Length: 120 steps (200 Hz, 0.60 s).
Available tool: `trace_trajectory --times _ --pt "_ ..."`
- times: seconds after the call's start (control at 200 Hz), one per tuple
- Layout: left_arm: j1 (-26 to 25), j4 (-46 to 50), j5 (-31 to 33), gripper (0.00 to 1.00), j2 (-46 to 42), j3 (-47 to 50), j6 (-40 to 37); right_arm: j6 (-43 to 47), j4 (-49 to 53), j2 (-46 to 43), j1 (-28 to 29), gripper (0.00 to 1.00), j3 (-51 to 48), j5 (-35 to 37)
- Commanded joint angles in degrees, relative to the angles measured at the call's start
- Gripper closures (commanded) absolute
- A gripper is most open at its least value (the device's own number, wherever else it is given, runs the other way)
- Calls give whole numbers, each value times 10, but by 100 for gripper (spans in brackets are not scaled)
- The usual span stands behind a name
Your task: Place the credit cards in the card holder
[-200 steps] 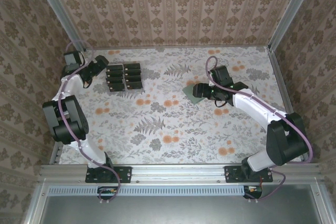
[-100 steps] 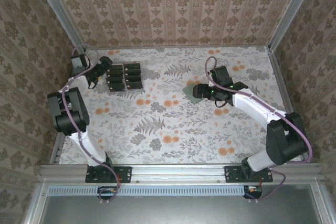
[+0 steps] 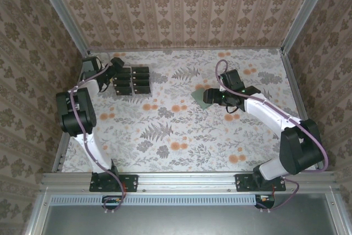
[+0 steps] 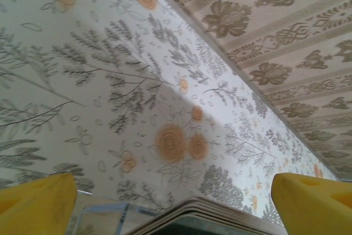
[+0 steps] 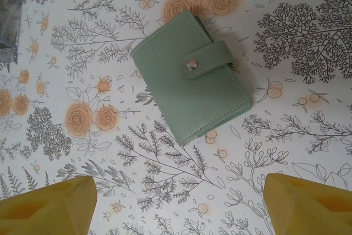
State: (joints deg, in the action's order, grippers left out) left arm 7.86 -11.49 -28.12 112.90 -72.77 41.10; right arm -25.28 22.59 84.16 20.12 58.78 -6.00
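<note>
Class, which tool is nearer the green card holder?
Right. The right tool is just beside the card holder; the left tool is far off, by the card rack.

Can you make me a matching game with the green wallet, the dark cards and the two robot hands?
Things:
1. card holder
2. credit cards
3. left gripper
4. right gripper

Descriptions:
A. open, right at the clear rack
B. green, lying flat with its snap closed
C. dark, stacked in rows at the far left
D. open, above the card holder

Pairs: 1-B, 2-C, 3-A, 4-D
</note>
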Motion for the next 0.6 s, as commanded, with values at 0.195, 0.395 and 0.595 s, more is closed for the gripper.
trace_trajectory --times 0.195,0.395,0.595 --pt "-50 -85 -5 0 -9 43 50 -8 2 -20 -17 19 -23 12" --pt "-87 -127 14 0 -21 89 73 -14 -6 -9 -31 19 -27 7" --pt "-125 -179 40 0 -48 149 102 -8 -5 12 -45 20 -19 14"
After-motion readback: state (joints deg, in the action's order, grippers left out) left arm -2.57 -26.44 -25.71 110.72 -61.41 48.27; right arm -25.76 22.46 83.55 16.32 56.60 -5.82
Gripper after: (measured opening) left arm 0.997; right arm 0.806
